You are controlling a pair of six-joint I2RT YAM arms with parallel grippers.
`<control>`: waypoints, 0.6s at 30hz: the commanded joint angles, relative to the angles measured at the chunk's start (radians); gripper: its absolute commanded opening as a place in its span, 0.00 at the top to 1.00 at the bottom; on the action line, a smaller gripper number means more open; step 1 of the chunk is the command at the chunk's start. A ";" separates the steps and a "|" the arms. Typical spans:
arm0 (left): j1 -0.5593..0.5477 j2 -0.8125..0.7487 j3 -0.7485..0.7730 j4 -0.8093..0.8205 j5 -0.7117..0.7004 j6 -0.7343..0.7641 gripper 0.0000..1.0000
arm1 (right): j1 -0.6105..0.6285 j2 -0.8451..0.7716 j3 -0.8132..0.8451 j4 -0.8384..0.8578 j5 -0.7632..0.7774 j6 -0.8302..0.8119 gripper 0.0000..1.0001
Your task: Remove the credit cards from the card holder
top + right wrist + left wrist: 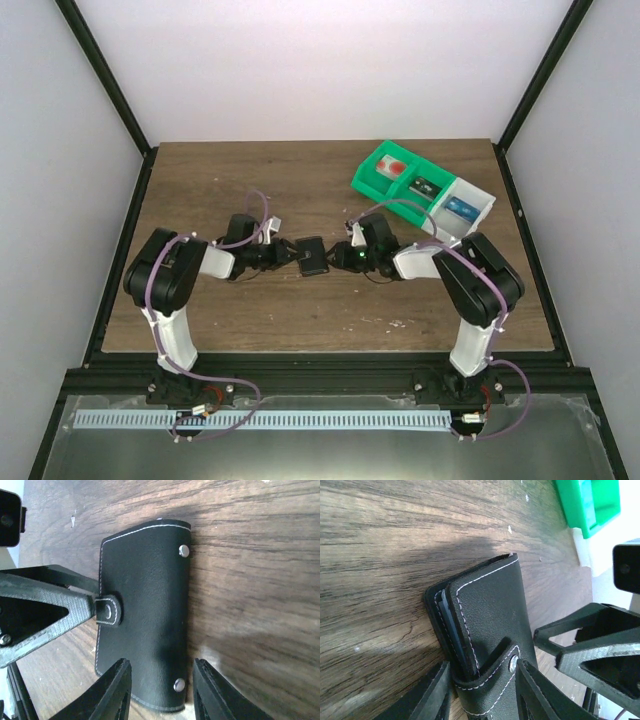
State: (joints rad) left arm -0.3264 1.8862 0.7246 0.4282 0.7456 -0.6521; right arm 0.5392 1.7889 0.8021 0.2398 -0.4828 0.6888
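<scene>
The card holder (313, 256) is black leather with white stitching, and it sits mid-table between both grippers. In the left wrist view its covers (490, 605) stay fastened by a snap strap (490, 672). Thin pale credit card edges (445, 615) show between the covers. My left gripper (485, 695) is part open around the strap end, one finger at the open edge and the other against the snap. In the right wrist view my right gripper (162, 690) is closing on the holder's (145, 595) spine end. One finger lies over the face and the other against the spine.
A green and white compartment tray (478, 196) with small items inside stands at the back right; its green corner (585, 505) shows in the left wrist view. Black frame rails run along the wooden table's (250, 190) edges.
</scene>
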 commanded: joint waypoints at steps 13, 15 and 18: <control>-0.045 -0.039 -0.112 -0.100 -0.048 -0.004 0.65 | 0.005 0.056 0.070 -0.026 -0.073 -0.113 1.00; -0.048 -0.110 -0.140 -0.143 -0.089 -0.001 0.62 | 0.008 -0.007 0.034 -0.047 -0.070 -0.113 1.00; -0.073 -0.240 -0.165 -0.251 -0.156 0.020 0.57 | 0.022 -0.103 -0.001 -0.119 -0.032 -0.128 0.99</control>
State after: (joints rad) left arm -0.3691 1.7596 0.6071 0.3889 0.6899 -0.6537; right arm 0.5434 1.7950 0.8330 0.2047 -0.5377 0.5961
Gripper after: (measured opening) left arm 0.404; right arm 0.047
